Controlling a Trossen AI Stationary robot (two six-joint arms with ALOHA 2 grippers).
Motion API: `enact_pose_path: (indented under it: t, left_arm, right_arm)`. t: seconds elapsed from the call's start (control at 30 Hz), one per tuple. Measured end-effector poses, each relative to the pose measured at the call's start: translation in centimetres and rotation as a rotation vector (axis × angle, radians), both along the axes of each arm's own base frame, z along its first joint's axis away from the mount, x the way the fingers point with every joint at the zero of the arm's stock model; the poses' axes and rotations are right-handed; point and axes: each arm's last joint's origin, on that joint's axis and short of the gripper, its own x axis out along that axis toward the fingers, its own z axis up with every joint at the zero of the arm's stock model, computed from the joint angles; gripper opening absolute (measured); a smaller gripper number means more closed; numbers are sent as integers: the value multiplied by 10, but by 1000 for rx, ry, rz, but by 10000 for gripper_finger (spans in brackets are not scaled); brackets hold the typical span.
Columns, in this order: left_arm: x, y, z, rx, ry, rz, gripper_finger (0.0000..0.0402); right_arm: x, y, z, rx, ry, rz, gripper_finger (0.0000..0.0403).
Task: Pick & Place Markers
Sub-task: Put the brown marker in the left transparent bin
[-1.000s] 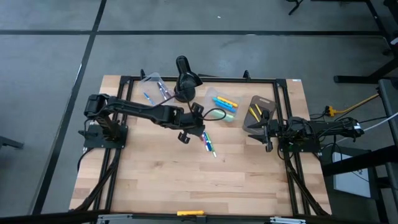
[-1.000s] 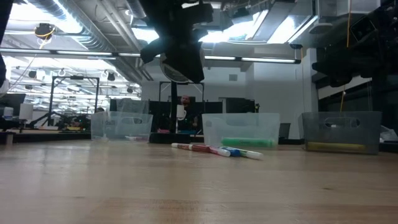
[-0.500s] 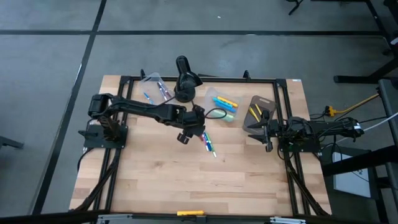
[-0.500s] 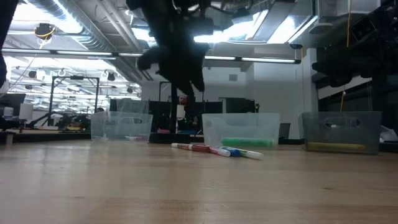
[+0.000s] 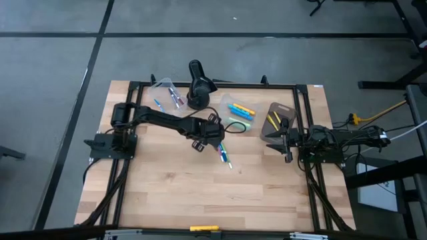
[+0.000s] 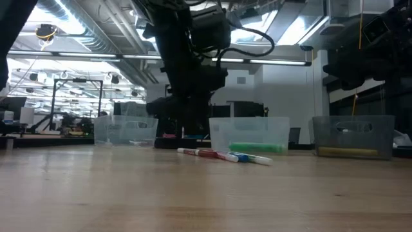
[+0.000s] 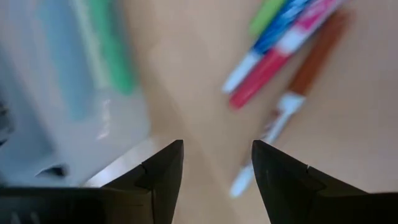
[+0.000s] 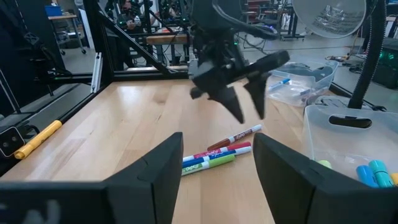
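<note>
Several markers [image 5: 223, 153] lie side by side on the wooden table near its middle: green, blue, red and brown [image 7: 292, 68], also seen in the low view as markers [image 6: 225, 155]. My left gripper [image 5: 212, 139] hangs open just above the table, slanting down, close beside them on their left and touching nothing [image 8: 249, 115]. Its fingers frame the end of the brown marker in its wrist view [image 7: 217, 168]. My right gripper [image 8: 217, 168] waits open and level at the right side [image 5: 285, 143].
Two clear tubs and a dark grey one stand at the back: the left tub [image 5: 167, 93], the middle tub [image 5: 240, 113] with cyan, yellow and green markers, and the right tub [image 5: 277, 120] with yellow ones. A black lamp [image 5: 197, 83] stands between the first two. A black frame [image 5: 200, 85] rings the table.
My left gripper has come down from well above the table to just over it, tipping further downward, and now hangs beside the loose markers. The markers have not moved.
</note>
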Motion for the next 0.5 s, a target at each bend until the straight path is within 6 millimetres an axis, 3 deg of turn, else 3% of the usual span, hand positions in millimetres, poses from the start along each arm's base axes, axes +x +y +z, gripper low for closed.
enact_pose_path:
  t: [0.13,0.33,0.5]
  left_arm:
    - [1,0,1,74,-5,16,189]
    - [2,-5,0,-1,-12,-25,185]
    - [3,-1,0,-43,-69,90,178]
  right_arm:
    - [0,0,0,0,0,0,194]
    - [0,0,0,0,0,0,194]
    - [0,0,0,0,0,0,194]
